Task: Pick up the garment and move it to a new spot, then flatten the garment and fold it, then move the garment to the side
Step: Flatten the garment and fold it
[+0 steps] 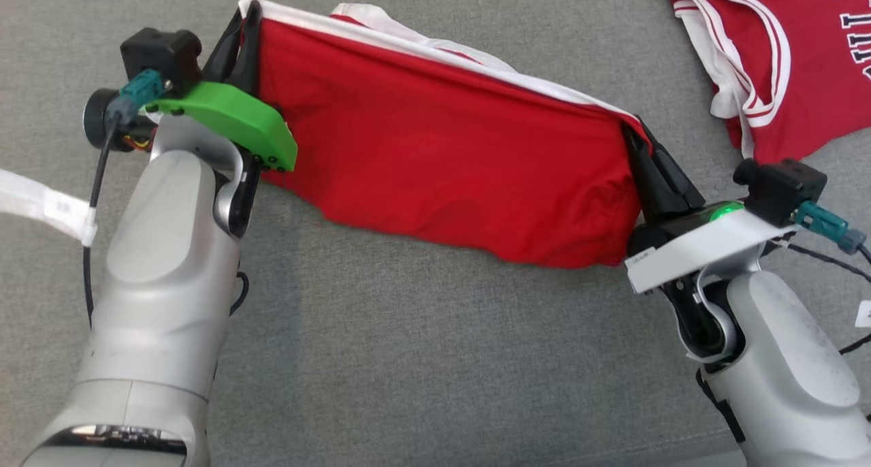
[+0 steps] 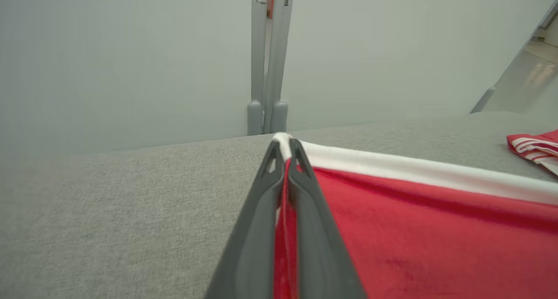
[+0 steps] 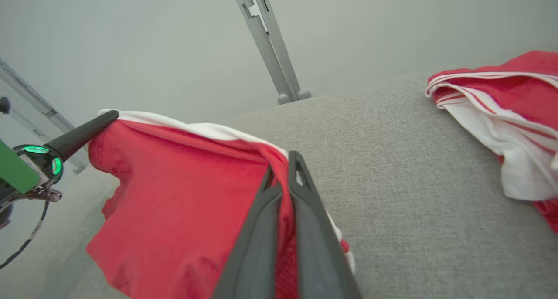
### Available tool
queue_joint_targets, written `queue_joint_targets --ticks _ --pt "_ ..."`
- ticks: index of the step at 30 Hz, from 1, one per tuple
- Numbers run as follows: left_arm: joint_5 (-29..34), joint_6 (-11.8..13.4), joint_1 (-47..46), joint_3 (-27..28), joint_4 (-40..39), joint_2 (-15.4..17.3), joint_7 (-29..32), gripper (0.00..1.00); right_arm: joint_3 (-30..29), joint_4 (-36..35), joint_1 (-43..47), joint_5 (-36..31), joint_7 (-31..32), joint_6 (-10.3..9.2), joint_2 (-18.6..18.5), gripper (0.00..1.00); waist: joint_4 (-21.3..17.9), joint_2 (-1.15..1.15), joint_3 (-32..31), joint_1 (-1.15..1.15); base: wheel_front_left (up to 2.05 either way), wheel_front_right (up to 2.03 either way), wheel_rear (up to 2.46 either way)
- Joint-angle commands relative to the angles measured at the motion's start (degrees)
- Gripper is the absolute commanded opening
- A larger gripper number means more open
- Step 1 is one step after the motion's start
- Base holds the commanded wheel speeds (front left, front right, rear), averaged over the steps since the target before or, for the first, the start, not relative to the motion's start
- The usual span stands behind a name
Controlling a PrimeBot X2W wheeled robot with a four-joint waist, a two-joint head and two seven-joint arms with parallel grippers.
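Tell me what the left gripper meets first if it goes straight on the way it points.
The left gripper, shut on the garment, points across the grey surface, past its far edge. The paired grey posts at the wall look first in line; depth is unclear.

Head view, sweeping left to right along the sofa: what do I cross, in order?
white strap → left gripper, shut on one end of the garment → red garment, held stretched between the two grippers → right gripper, shut on its other end → second red jersey, lying at the upper right
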Motion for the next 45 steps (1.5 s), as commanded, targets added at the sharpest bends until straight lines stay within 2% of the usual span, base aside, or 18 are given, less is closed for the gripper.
queue_joint_targets --ticks 1,7,8,9,10,11,12,15,17,20,24,28,37,45 --pt "0.22 0.01 -2.92 0.02 1.9 0.65 -0.8 0.0 0.15 1.38 -1.93 1.02 -0.73 -0.2 -0.52 0.0 -3.24 0.0 4.38 0.0 0.0 0.0 0.0" --pt "-0.49 -0.27 -10.01 -1.66 11.63 0.33 -2.43 0.0 3.29 6.35 -7.28 4.57 -2.04 -0.18 -0.75 0.0 -4.26 0.0 6.61 0.0 0.0 0.0 0.0" --pt "-0.98 -0.28 -10.72 -1.79 13.13 0.28 -2.56 0.13 3.95 6.94 -7.98 4.84 -2.37 -0.17 -0.97 0.0 -4.39 0.0 6.78 0.0 0.0 0.0 0.0" --pt "-1.65 -0.32 -11.27 -1.66 14.0 0.18 -2.8 0.44 4.45 7.32 -8.4 5.32 -2.66 -0.17 -1.02 0.0 -4.48 0.0 6.88 0.0 0.0 0.0 0.0" --pt "-1.8 -0.37 -11.99 -2.04 14.88 0.09 -2.97 1.0 5.01 7.81 -8.74 6.05 -2.94 -0.17 -0.96 0.27 -4.54 0.0 6.98 0.0 0.0 0.0 0.0" --pt "-2.31 -0.39 -12.22 -2.4 15.22 0.01 -3.19 1.0 5.37 7.87 -9.03 6.14 -3.34 -0.17 -1.15 0.98 -4.55 0.0 7.03 0.0 0.0 0.0 0.0" --pt "-2.88 -0.41 -12.1 -3.08 15.53 -0.11 -3.42 1.0 5.88 7.82 -9.24 6.24 -3.73 -0.17 -1.42 1.0 -4.5 0.0 7.0 0.0 0.0 0.0 0.0" --pt "-3.42 -0.43 -10.91 -4.39 14.37 0.04 -3.81 1.0 6.67 6.95 -8.99 3.52 -4.8 -0.16 -2.82 1.0 -4.05 0.0 6.52 0.0 0.0 0.0 0.0" --pt "-2.62 -0.04 -9.49 -3.65 10.69 1.13 -3.9 1.0 6.28 5.64 -7.67 1.48 -5.18 -0.16 -3.31 1.0 -3.46 0.0 5.96 0.0 0.0 0.0 0.0" --pt "-0.51 2.47 -4.65 -2.05 2.93 1.54 -3.77 1.0 4.19 1.8 -5.65 -2.55 -5.41 -0.17 -4.21 1.0 -2.56 0.0 5.08 0.0 0.0 0.0 0.0" --pt "2.45 6.02 2.32 0.39 -7.39 1.9 -3.79 1.0 0.14 -4.33 -1.72 -7.87 -5.41 -0.16 -3.64 1.0 -1.27 0.0 3.37 0.0 0.0 0.0 0.0" --pt "4.14 8.29 9.91 2.78 -15.38 1.51 -3.79 1.0 -3.34 -8.02 1.65 -12.5 -5.41 -0.16 -3.15 1.0 0.21 0.0 1.2 0.0 0.0 0.0 0.0" --pt "6.87 11.41 25.61 6.46 -28.4 1.01 -3.8 1.0 -8.77 -10.21 8.14 -16.13 -5.43 -0.16 -1.22 1.0 2.21 0.0 -3.83 0.0 0.0 0.0 0.0" --pt "7.44 12.72 36.56 8.1 -34.24 0.53 -3.8 1.0 -11.19 -10.49 14.65 -16.69 -5.13 -0.16 0.24 1.0 3.23 0.0 -8.12 0.0 0.0 0.0 0.0"
